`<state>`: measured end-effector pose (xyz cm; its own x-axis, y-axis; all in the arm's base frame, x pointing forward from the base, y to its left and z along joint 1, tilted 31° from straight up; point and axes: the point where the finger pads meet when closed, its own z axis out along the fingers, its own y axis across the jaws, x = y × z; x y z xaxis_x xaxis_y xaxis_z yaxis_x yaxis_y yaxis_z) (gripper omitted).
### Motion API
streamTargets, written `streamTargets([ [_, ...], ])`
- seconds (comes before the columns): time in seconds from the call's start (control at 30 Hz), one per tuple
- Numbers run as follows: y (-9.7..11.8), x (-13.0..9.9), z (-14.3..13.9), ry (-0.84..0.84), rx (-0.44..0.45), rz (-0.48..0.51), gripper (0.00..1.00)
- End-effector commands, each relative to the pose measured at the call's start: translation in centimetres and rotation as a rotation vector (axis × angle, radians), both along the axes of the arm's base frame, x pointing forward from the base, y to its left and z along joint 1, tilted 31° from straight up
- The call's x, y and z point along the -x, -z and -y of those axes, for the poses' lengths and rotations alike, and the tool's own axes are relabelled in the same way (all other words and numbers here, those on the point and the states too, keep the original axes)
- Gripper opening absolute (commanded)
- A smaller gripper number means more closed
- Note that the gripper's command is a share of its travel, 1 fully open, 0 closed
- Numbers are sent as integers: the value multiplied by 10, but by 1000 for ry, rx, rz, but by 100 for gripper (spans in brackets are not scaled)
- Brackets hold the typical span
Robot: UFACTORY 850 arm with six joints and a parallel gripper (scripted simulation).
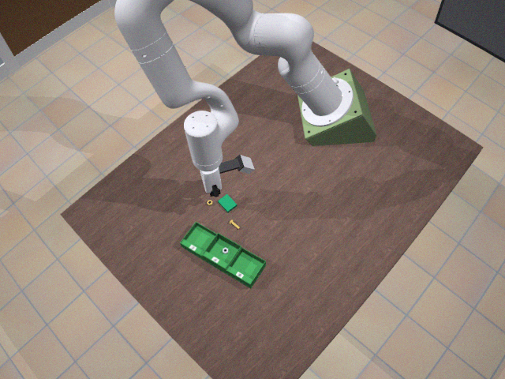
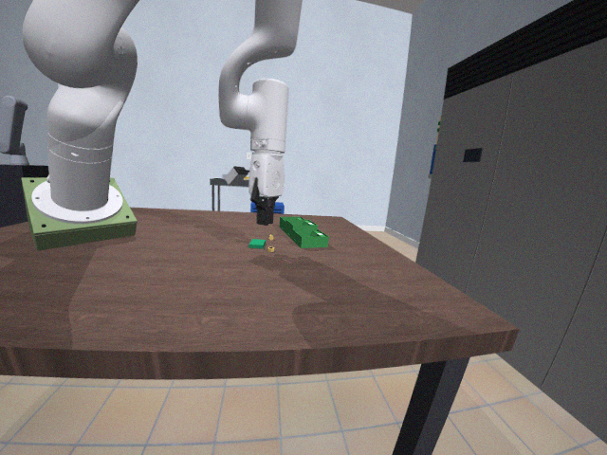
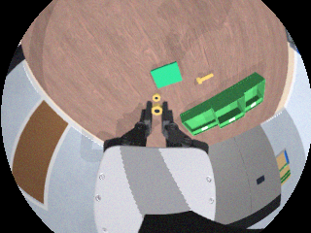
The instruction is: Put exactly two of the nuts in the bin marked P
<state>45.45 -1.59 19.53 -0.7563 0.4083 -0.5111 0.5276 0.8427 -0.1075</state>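
My gripper (image 1: 215, 189) hangs above the table, shut on a small yellow nut (image 3: 155, 111) that shows between the fingertips in the wrist view. A second yellow nut (image 1: 209, 202) lies on the table just below and in front of the fingers; it also shows in the wrist view (image 3: 155, 97). A green tray of three bins (image 1: 222, 253) stands nearer the front. Its middle bin holds a silver nut (image 1: 224, 250). The bin labels are too small to read.
A flat green block (image 1: 226, 202) lies right of the loose nut. A yellow bolt (image 1: 233, 223) lies between the block and the bins. The arm's green base (image 1: 336, 110) stands at the back right of the table.
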Motion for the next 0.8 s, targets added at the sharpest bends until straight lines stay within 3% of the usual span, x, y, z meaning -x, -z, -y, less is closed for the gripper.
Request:
streamTargets([
  [0.0,1,-18,-21,2,1,-2,0],
  [0.53,5,-64,-81,1,1,-2,0],
  [0.77,7,-90,-114,228,-104,91,0],
])
